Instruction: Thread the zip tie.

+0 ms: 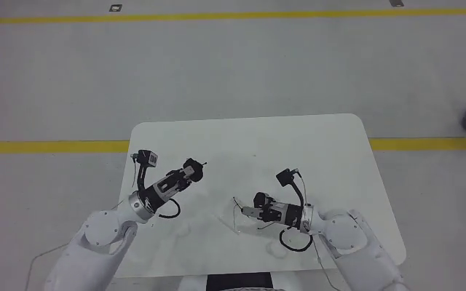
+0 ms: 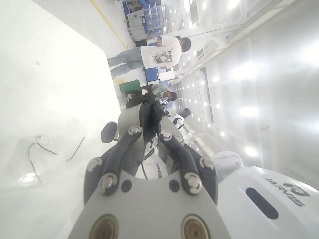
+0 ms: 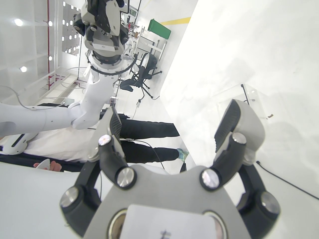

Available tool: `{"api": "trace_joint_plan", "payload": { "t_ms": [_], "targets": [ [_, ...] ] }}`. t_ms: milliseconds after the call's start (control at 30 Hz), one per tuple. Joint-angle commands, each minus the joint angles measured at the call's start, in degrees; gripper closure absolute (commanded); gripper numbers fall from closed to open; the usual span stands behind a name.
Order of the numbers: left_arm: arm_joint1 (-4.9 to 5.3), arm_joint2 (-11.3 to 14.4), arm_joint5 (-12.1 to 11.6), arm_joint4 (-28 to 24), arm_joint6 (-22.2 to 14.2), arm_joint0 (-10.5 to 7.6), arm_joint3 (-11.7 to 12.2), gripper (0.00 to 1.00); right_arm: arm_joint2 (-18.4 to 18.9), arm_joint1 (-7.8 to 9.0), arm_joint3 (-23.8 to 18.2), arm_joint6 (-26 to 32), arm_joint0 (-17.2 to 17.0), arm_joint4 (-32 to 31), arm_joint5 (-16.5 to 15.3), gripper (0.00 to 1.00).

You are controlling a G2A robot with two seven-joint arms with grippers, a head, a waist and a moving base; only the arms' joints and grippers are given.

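Right gripper (image 3: 172, 108), jaws spread wide and empty, hung just beside the clear plastic stand (image 3: 254, 100) on the white table (image 1: 291, 145), where the thin black zip tie (image 2: 75, 149) lay. Left gripper (image 2: 147, 108), drawn narrow, stood well apart; whether it held anything could not be told. Judged best: pinch the tie near its tail, leaving the tip free.
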Motion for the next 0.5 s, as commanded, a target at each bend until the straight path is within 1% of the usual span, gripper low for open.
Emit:
{"api": "trace_joint_plan", "payload": {
  "t_ms": [0,133,167,200,233,467],
  "targets": [
    [-0.08,-1.44,0.00,-3.04,-2.67,-0.87,1.34,1.00,0.00,0.00,0.00,0.00,0.00,0.00,0.00,0.00],
    [-0.43,-3.92,0.00,-8.42,-8.85,-2.77,4.90,1.00,0.00,0.00,0.00,0.00,0.00,0.00,0.00,0.00],
    [-0.58,-4.43,0.00,-9.40,-11.10,-3.45,5.90,1.00,0.00,0.00,0.00,0.00,0.00,0.00,0.00,0.00],
    [-0.71,-4.71,0.00,-10.40,-12.93,-3.93,6.76,1.00,0.00,0.00,0.00,0.00,0.00,0.00,0.00,0.00],
    [-0.80,-4.92,0.00,-10.93,-13.99,-4.26,7.45,1.00,0.00,0.00,0.00,0.00,0.00,0.00,0.00,0.00],
    [-0.80,-4.92,0.00,-10.93,-13.99,-4.26,7.45,1.00,0.00,0.00,0.00,0.00,0.00,0.00,0.00,0.00]
  ]
}}
